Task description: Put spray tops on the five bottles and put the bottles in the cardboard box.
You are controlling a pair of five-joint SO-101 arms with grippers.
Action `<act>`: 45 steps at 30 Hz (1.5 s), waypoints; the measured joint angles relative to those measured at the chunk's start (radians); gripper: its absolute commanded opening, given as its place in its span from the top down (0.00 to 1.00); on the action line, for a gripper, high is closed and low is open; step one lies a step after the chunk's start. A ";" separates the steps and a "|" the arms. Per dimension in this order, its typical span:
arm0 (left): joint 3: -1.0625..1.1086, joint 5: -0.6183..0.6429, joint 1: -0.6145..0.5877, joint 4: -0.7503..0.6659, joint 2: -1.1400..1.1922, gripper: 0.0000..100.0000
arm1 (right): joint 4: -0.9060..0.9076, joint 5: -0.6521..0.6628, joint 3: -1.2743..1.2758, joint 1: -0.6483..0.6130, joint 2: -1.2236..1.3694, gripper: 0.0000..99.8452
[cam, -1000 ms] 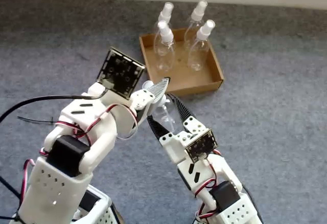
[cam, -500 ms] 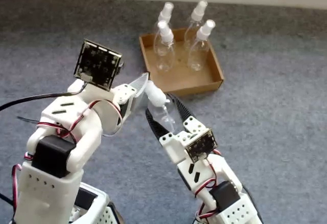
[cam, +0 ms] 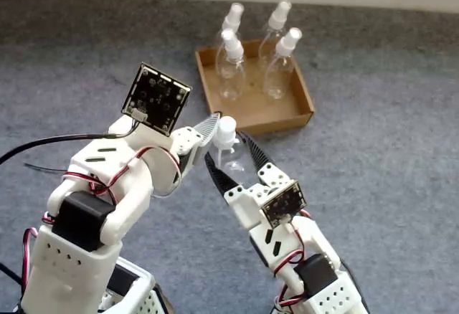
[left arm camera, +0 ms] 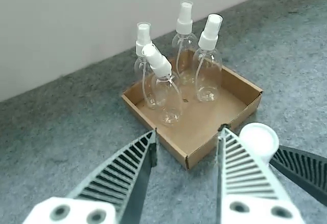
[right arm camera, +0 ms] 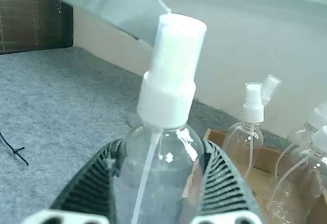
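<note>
Just short of the box (cam: 280, 125), the right gripper (cam: 228, 162) clamps a likely light, slick bottle (right arm camera: 158, 175) round its belly, the best hold; the left gripper (left arm camera: 187, 131), fingers spread, sits beside the top (right arm camera: 171, 70).

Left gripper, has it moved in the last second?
Yes. In the high view the left gripper swung left, off the cardboard box's front wall, then came partway back beside the spray top.

My right pincer (cam: 226, 153): black, ribbed; my left pincer (left arm camera: 187, 132): white, ribbed. Clear bottle (right arm camera: 161, 168), white spray top (right arm camera: 171, 70), brown cardboard box (cam: 254, 124), grey tabletop (cam: 380, 185).
</note>
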 measured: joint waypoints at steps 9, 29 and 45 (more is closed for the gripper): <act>-0.040 0.000 -0.014 0.008 0.000 0.82 | 0.000 0.000 0.000 0.000 0.000 1.00; 0.448 0.000 -0.270 -0.152 0.000 0.81 | 0.072 0.000 -0.130 0.107 0.140 1.00; 0.649 0.046 -0.221 -0.186 -0.359 0.75 | -0.025 -0.147 -0.891 0.107 1.169 1.00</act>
